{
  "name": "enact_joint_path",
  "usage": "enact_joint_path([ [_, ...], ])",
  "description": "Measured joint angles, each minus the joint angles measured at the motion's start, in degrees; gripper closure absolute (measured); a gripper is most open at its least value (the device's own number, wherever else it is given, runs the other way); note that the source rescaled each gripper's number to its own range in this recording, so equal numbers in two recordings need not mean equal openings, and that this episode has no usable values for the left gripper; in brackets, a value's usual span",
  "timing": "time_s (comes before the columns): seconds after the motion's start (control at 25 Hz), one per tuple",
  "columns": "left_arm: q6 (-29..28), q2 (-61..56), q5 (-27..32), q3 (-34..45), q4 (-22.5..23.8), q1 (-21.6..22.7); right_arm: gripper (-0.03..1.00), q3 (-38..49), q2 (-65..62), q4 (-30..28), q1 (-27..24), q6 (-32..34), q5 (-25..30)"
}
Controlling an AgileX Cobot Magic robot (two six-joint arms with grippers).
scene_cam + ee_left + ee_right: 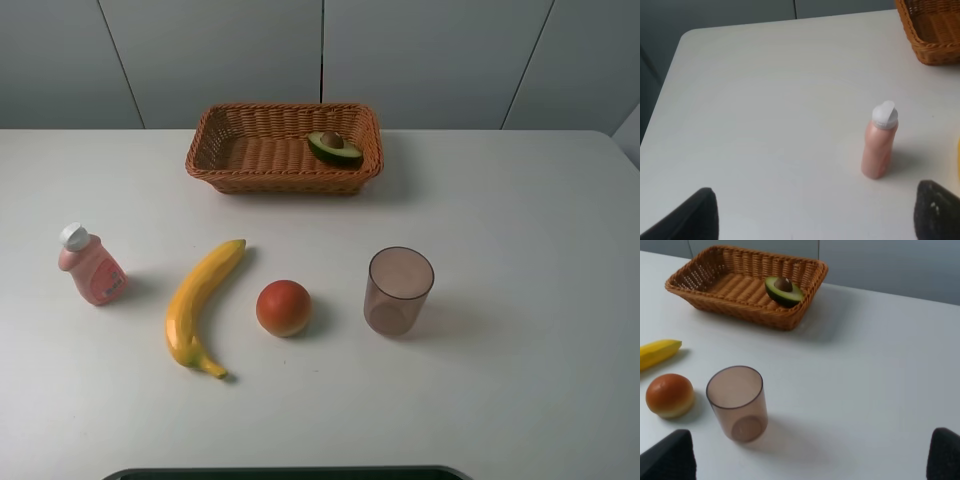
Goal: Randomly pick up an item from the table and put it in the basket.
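The halved avocado (335, 148) lies inside the wicker basket (215, 165) at its right end, pit up; it also shows in the right wrist view (783, 291) within the basket (705, 292). The white table (520, 250) carries the other items. No arm shows in the high view. My left gripper (815, 215) is open and empty, its fingertips (702, 212) wide apart above the table near the pink bottle. My right gripper (810, 457) is open and empty, its fingertips (945, 452) wide apart, set back from the cup.
A pink bottle (92, 266) with a white cap stands at the left, also in the left wrist view (880, 142). A yellow banana (200, 300), a red-orange round fruit (284, 307) and a translucent brown cup (398, 291) stand in a row mid-table. A dark edge (285, 473) lies at the front.
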Motion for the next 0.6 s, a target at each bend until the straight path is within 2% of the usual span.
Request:
enact_joint_path([
  [0.6,0.0,0.0,0.0,0.0,0.0,0.0,-0.03,2.1,-0.6,-0.5,0.0,2.2,-0.8],
])
